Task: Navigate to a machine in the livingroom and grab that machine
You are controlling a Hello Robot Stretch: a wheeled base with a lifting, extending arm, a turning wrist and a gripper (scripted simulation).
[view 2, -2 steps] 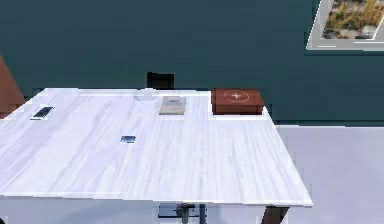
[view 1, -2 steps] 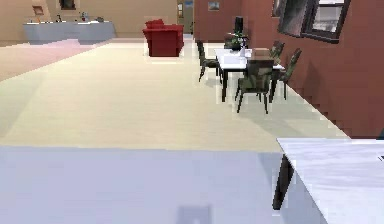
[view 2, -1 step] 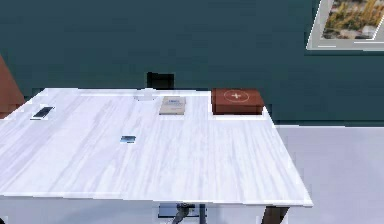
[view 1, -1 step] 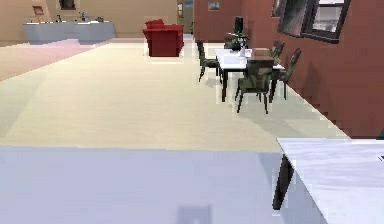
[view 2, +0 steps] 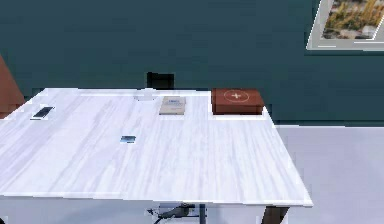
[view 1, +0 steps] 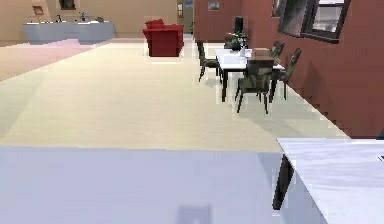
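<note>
**Fwd view**
- Red armchair [view 1: 163, 38]: upper centre, on cream floor [view 1: 110, 100].
- Dining desk [view 1: 238, 63]: white top, right of centre. Dark chairs [view 1: 253, 88] round it, potted plant [view 1: 237, 40] at its far end.
- Far desk [view 1: 70, 31]: pale, upper left. Small dark blobs on top, too small to name.
- Red-brown wall [view 1: 345, 85]: right side, w/ dark-framed window [view 1: 322, 15] at upper right.
- White desk corner [view 1: 340, 175]: lower right, dark leg under it.

**Arm side view**
- Marbled desk [view 2: 150, 165]: white, spans lower frame. Teal wall [view 2: 200, 40] behind.
- Red-brown box [view 2: 237, 100]: pale mark on lid, at desk's far edge, right of centre.
- Pale flat box [view 2: 173, 105]: just left of red-brown box, not touching.
- Dark flat slab [view 2: 42, 113]: left part of desk.
- Small dark item [view 2: 127, 139]: mid-desk, well apart from the rest.
- Black chair back [view 2: 160, 79]: behind far edge, upper centre.
- Pale-framed picture or window [view 2: 350, 22]: upper right.

**Machine:** cannot tell which item it is.
**End effector:** state cannot be told.
</note>
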